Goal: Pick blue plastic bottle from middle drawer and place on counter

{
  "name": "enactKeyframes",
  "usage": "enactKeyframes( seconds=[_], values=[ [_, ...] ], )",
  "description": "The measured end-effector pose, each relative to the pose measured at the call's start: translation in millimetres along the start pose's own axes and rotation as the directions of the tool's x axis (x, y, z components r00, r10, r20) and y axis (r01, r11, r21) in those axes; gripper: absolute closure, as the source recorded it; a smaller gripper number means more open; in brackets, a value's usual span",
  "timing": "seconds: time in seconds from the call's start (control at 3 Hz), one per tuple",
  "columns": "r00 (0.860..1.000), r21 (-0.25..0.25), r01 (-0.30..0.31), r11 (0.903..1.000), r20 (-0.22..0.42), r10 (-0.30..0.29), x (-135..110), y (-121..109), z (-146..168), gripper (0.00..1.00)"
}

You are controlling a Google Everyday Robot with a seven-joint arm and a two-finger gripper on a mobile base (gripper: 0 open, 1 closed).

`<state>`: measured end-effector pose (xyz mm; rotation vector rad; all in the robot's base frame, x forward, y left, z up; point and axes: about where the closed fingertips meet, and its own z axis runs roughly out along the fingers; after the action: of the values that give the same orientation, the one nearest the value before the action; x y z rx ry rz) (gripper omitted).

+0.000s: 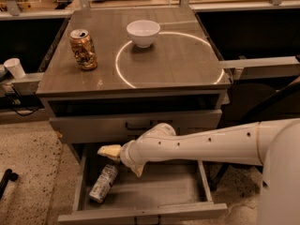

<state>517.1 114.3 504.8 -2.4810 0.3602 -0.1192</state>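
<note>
The blue plastic bottle [104, 183] lies on its side at the left of the open middle drawer [164, 191], white cap toward the front. My gripper [118, 161] hangs over the drawer's back left part, just above and behind the bottle and not touching it. Its pale yellow fingers [108, 151] are spread open and hold nothing. My white arm reaches in from the right, across the drawer. The counter [173, 64] with its white circle is above, over the shut upper drawer.
A gold-brown can [83, 49] stands at the counter's left. A white bowl [143, 33] sits on the circle's far edge. The upper drawer front [93, 125] with its dark handle is just above my arm. A white cup [15, 68] stands at far left.
</note>
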Motion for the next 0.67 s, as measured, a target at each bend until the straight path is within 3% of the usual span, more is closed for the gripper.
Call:
enactKeyframes(
  seconds=[0.33,0.67],
  values=[
    [0.999,-0.035,-0.015,0.9993,-0.041,0.014,5.9,9.4,6.1,0.0],
    [0.997,-0.036,-0.066,0.9972,-0.047,0.064,6.0,11.0,8.0,0.0]
  ],
)
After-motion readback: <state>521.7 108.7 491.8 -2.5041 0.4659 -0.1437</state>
